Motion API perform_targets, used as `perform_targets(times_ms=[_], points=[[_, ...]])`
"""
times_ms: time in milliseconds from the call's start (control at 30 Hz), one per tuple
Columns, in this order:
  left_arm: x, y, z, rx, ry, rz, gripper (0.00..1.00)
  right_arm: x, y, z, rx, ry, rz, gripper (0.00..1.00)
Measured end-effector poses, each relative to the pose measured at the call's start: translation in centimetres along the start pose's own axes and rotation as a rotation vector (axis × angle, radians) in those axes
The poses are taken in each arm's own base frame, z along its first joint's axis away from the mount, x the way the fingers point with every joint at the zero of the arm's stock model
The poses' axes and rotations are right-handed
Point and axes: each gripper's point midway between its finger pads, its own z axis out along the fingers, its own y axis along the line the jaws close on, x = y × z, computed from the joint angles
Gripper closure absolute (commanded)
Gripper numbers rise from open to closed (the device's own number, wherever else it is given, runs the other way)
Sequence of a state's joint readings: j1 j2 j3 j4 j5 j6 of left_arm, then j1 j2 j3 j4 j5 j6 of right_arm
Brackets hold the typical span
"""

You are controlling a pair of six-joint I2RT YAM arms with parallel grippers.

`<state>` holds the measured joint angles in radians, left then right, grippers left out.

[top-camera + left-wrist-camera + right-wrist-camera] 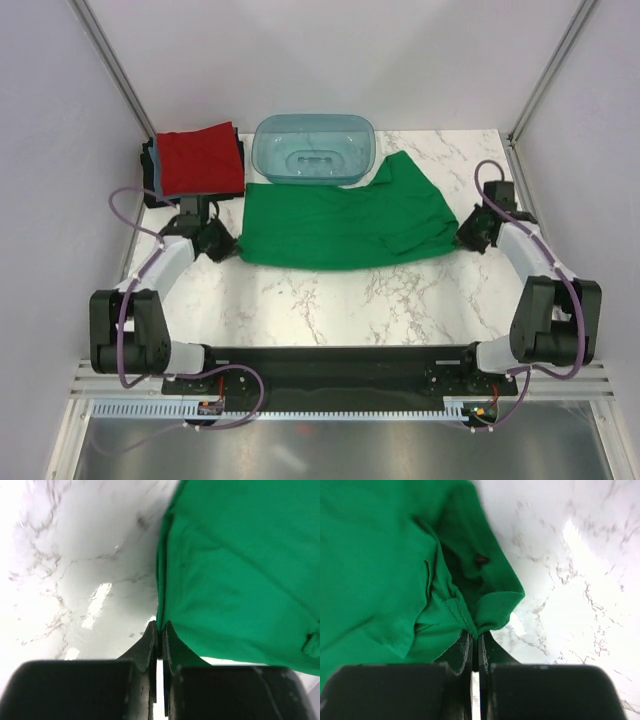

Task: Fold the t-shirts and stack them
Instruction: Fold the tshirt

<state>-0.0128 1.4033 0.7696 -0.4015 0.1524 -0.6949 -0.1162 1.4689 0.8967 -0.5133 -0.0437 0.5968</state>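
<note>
The left fingers [146,647] are pressing together on the left edge of the bright green t-shirt [240,570]. Only a thin slit is showing between them, and the cloth is being pinched at their tips. The right fingers [460,652] are clamping just as tightly on a bunched, stitched hem at the shirt's right edge, where the cloth is gathering into small folds above them.

Between the two pairs of fingers, the green shirt is lying spread across the middle of the white marble counter [330,300], wider than it is deep. Its right part is reaching further back than its left.

Just behind the shirt, a see-through teal plastic tub [313,150] is sitting at the back of the counter, its front rim meeting the shirt's back edge.

To the left of the tub, in the back left corner, a folded red t-shirt [200,158] is lying on top of a stack. Light blue and black cloth is peeking out beneath its left side.

Each arm is reaching in from its base at the near edge.
</note>
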Motion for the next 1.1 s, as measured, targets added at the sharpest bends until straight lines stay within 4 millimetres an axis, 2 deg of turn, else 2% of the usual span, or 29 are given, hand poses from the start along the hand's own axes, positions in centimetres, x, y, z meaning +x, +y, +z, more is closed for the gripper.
perform_targets(times_ms=[133, 167, 233, 267, 333, 433, 500, 533, 600, 667, 700, 767, 800, 833, 900, 1000, 1100], points=[[-4.8, -3.6, -5.8, 0.082, -0.157, 0.035, 0.98, -4.3, 2.6, -5.6, -0.082, -0.164, -0.001, 1.0], [-5.9, -4.2, -7.5, 0.108, -0.206, 0.035, 0.98, -5.0, 3.0, -7.4, -0.11, -0.208, 0.004, 1.0], [-6.7, -4.4, -10.0, 0.141, -0.272, 0.033, 0.98, -5.0, 3.0, -9.5, -0.152, -0.252, 0.013, 1.0], [-6.4, -4.1, -10.5, 0.147, -0.281, 0.032, 0.98, -4.4, 2.7, -9.8, -0.163, -0.253, 0.017, 1.0], [-4.8, -2.8, -10.1, 0.132, -0.259, 0.026, 0.98, -2.2, 1.3, -8.8, -0.147, -0.213, 0.026, 1.0], [-0.3, 1.2, -7.5, 0.042, -0.144, -0.008, 0.96, 3.3, -2.3, -5.8, -0.063, -0.062, 0.054, 0.99], [2.7, 3.4, -6.6, -0.013, -0.06, -0.044, 0.91, 6.5, -4.0, -4.8, -0.02, 0.029, 0.076, 0.93], [3.5, 3.9, -6.6, -0.023, -0.04, -0.057, 0.9, 8.1, -4.7, -4.8, -0.01, 0.067, 0.091, 0.87], [4.4, 4.2, -7.1, -0.018, -0.033, -0.083, 0.87, 8.8, -4.8, -5.2, -0.019, 0.078, 0.107, 0.84], [4.4, 3.8, -8.1, 0.013, -0.061, -0.097, 0.84, 8.8, -4.4, -5.9, -0.049, 0.063, 0.116, 0.81], [4.3, 3.5, -8.5, 0.032, -0.079, -0.101, 0.78, 8.7, -4.2, -6.3, -0.064, 0.052, 0.12, 0.68], [4.2, 3.0, -9.3, 0.061, -0.102, -0.104, 0.65, 8.7, -3.9, -7.0, -0.09, 0.038, 0.134, 0.32], [4.3, 2.9, -9.8, 0.074, -0.107, -0.11, 0.4, 8.8, -3.7, -7.4, -0.105, 0.031, 0.133, 0.08], [4.5, 2.9, -10.0, 0.08, -0.109, -0.109, 0.27, 8.9, -3.6, -7.8, -0.117, 0.027, 0.139, 0.02], [5.0, 2.9, -10.7, 0.087, -0.107, -0.12, 0.03, 9.2, -3.2, -8.5, -0.151, 0.021, 0.129, 0.02], [5.2, 2.8, -11.9, 0.093, -0.117, -0.127, 0.01, 9.7, -3.0, -9.2, -0.18, 0.029, 0.124, 0.02], [4.5, 2.0, -13.5, 0.112, -0.145, -0.092, 0.01, 9.8, -2.6, -9.5, -0.194, 0.047, 0.113, 0.02]])
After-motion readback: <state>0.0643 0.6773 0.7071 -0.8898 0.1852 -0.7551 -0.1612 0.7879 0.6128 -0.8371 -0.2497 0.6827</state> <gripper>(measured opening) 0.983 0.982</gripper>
